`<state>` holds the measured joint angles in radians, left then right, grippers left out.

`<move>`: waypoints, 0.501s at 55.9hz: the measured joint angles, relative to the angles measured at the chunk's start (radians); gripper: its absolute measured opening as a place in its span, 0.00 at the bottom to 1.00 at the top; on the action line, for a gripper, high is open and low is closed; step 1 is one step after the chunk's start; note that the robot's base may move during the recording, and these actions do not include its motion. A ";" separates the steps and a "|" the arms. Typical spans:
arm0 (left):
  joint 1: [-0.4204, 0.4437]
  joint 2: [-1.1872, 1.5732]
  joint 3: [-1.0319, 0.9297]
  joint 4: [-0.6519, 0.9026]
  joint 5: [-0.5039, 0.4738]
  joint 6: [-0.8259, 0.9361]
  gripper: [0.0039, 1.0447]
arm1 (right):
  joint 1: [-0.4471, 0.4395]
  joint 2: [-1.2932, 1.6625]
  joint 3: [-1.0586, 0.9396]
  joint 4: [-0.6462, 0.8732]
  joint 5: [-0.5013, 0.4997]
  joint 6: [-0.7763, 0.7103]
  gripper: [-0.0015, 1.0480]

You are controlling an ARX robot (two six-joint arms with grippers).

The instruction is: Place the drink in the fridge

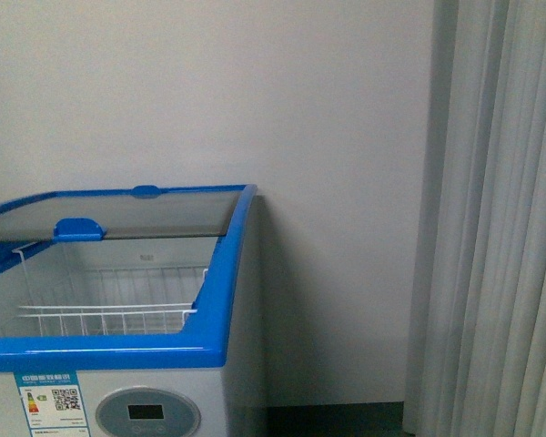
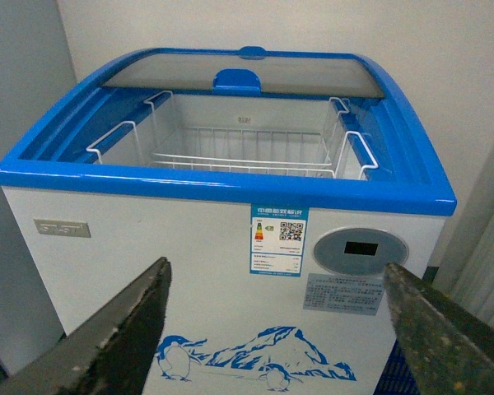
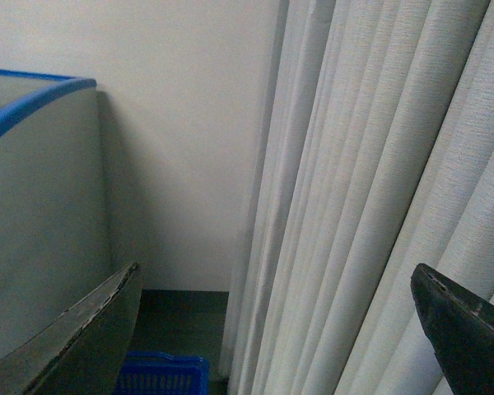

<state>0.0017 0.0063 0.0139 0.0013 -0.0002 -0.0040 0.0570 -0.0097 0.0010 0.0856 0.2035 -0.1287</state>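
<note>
Waist-high white chest fridge [image 2: 189, 247] with blue top trim, straight ahead of left pincer [image 2: 276, 329], front face filling the gap between its two dark fingers [image 2: 115, 337]. Left pincer spread wide, nothing held. Glass sliding lid [image 2: 247, 74] pushed to the far side, opening exposed on the near side. White wire basket [image 2: 230, 152] hanging inside the opening, no contents visible. Blue lid handle [image 2: 237, 79] at the near edge of the glass. Round grey display [image 2: 361, 251] just above the right-hand finger tip; energy label sticker [image 2: 278, 240] beside the display, above the pincer gap. Blue penguin-and-mountain picture [image 2: 255, 354] low on the front, right between the fingers. Small grey nameplate [image 2: 62, 228] above the left-hand finger.

Right pincer [image 3: 276, 329] also spread wide, nothing held. Pale pleated curtain [image 3: 379, 189] directly ahead of it and over its far-side finger; grey side wall of the fridge behind the other finger. Plain white wall [image 3: 189, 140] between fridge and curtain. Blue slotted plastic basket [image 3: 160, 374] on the dark floor, low between the fingers, the rim and upper part of its side showing.

Front view: fridge corner at lower left, lid and basket visible, curtain at right, neither arm in frame.

Drink bottle not visible in any view; location cannot be told.
</note>
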 joint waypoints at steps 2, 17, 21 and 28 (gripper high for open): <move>0.000 0.000 0.000 0.000 0.000 0.000 0.87 | 0.000 0.000 0.000 0.000 0.000 0.000 0.93; 0.000 0.000 0.000 0.000 0.000 0.000 0.92 | 0.000 0.000 0.000 0.000 0.000 0.000 0.93; 0.000 0.000 0.000 0.000 0.000 0.001 0.92 | 0.000 0.000 0.000 0.000 0.000 0.000 0.93; 0.000 0.000 0.000 0.000 0.000 0.001 0.92 | 0.000 0.000 0.000 0.000 0.000 0.000 0.93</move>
<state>0.0017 0.0063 0.0139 0.0013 -0.0002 -0.0032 0.0570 -0.0097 0.0010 0.0856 0.2035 -0.1287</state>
